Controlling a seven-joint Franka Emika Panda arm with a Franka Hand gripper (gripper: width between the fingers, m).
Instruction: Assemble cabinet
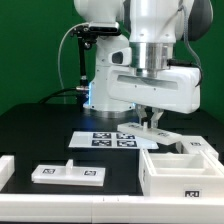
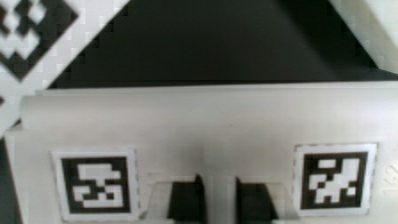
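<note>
My gripper [image 1: 150, 123] is low over the table, just to the exterior view's right of the marker board [image 1: 112, 138]. It holds a white cabinet panel [image 1: 163, 131] up off the table. In the wrist view this panel [image 2: 214, 125] fills the lower part of the frame, with a square tag on each side. My dark fingers [image 2: 180, 200] stand close together with a narrow white strip of the panel between them, so the gripper [image 2: 217, 202] is shut on it. The white cabinet box body [image 1: 186, 170] stands open-topped at the front right.
A small flat white panel with tags [image 1: 68, 174] lies at the front left. Another white piece [image 1: 5, 170] shows at the left edge. The white robot pedestal [image 1: 105, 85] stands behind the marker board, whose corner tag [image 2: 36, 30] shows in the wrist view.
</note>
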